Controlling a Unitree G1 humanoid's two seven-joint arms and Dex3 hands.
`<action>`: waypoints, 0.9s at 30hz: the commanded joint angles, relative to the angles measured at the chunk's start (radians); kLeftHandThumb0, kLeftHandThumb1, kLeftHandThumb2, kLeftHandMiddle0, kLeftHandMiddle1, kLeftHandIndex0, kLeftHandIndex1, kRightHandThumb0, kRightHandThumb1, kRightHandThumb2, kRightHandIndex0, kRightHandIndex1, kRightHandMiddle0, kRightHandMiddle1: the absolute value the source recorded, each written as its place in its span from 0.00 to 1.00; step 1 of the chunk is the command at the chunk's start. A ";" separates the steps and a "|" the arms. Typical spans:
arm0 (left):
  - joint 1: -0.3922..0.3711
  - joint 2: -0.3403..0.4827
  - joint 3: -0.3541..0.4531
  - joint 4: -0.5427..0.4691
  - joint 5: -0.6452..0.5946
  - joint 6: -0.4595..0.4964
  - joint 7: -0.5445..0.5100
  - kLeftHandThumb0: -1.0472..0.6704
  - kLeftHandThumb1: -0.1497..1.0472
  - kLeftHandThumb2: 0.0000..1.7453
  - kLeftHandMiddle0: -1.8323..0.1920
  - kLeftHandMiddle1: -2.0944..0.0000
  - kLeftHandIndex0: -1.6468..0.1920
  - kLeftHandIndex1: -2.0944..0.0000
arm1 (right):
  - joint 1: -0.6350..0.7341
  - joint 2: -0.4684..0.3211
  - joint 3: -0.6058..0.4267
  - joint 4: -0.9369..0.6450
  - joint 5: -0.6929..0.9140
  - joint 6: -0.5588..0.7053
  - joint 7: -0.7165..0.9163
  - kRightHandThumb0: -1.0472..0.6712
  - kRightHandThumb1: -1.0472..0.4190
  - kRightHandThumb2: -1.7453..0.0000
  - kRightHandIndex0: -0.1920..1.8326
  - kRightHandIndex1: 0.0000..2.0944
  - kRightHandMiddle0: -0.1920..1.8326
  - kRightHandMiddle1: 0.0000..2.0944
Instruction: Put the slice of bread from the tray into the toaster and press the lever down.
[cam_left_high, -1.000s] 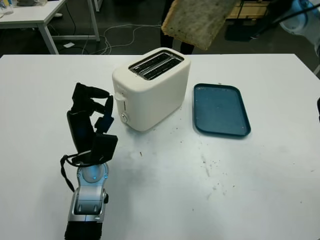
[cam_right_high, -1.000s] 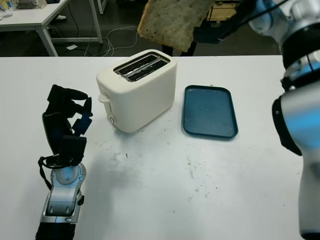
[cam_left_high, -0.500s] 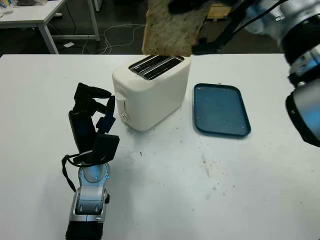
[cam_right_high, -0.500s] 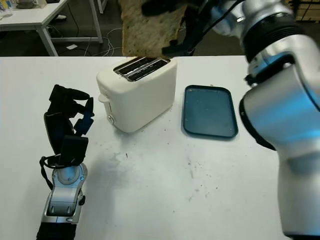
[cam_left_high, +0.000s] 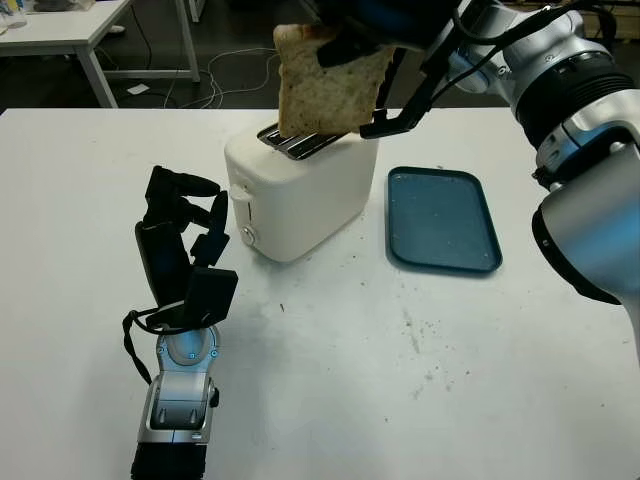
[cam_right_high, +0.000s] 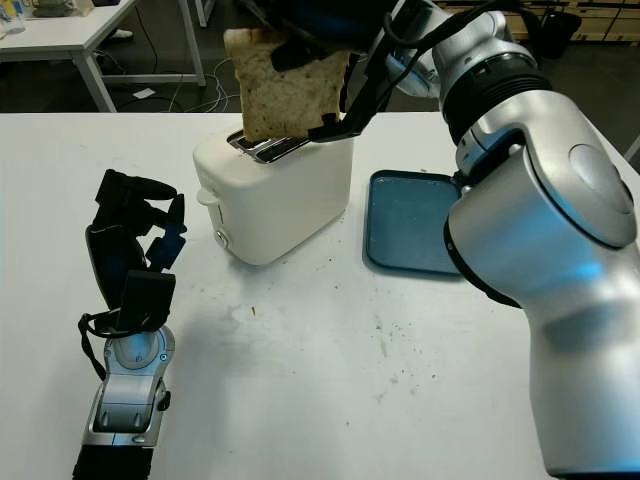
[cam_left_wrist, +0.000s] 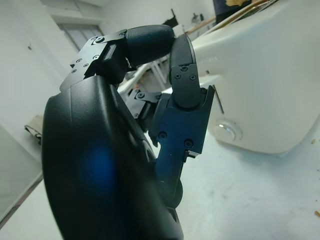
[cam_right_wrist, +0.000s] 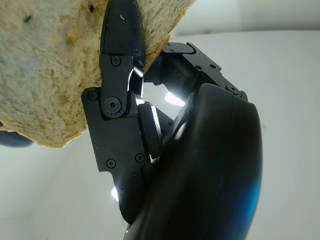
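The slice of bread (cam_left_high: 328, 85) hangs upright over the slots of the cream toaster (cam_left_high: 300, 185), its lower edge at or just inside the near slot. My right hand (cam_left_high: 362, 32) is shut on the slice's top edge; up close the black fingers (cam_right_wrist: 121, 65) clamp the crumb (cam_right_wrist: 45, 70). The toaster's lever (cam_left_high: 241, 196) is up on the end facing my left hand. My left hand (cam_left_high: 180, 240) is above the table left of the toaster, fingers curled, holding nothing; its wrist view shows the toaster's end (cam_left_wrist: 265, 85) close by. The blue tray (cam_left_high: 442, 218) lies bare right of the toaster.
Crumbs dot the white table (cam_left_high: 420, 340) in front of the tray. Beyond the table's far edge are a dark floor with cables (cam_left_high: 230, 70) and another white table (cam_left_high: 70, 30) at the back left.
My right hand has carried the bread left and down, from high behind the toaster to standing upright right over its slots. The left hand has not moved.
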 joint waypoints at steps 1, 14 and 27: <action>0.011 -0.009 0.000 -0.012 0.006 0.004 0.010 0.35 0.89 0.22 0.58 0.17 0.68 0.19 | 0.009 0.012 0.005 0.006 0.000 0.015 0.020 0.31 0.09 0.86 0.67 0.83 0.47 0.73; 0.019 -0.007 0.005 -0.018 0.008 0.008 0.019 0.35 0.89 0.22 0.58 0.17 0.68 0.19 | -0.034 0.000 0.125 0.008 -0.099 0.033 -0.048 0.31 0.09 0.81 0.67 0.83 0.50 0.78; 0.019 -0.005 0.003 -0.014 0.010 0.002 0.021 0.35 0.89 0.22 0.58 0.17 0.68 0.19 | -0.046 0.017 0.254 0.013 -0.219 0.041 -0.149 0.29 0.09 0.87 0.68 0.83 0.48 0.80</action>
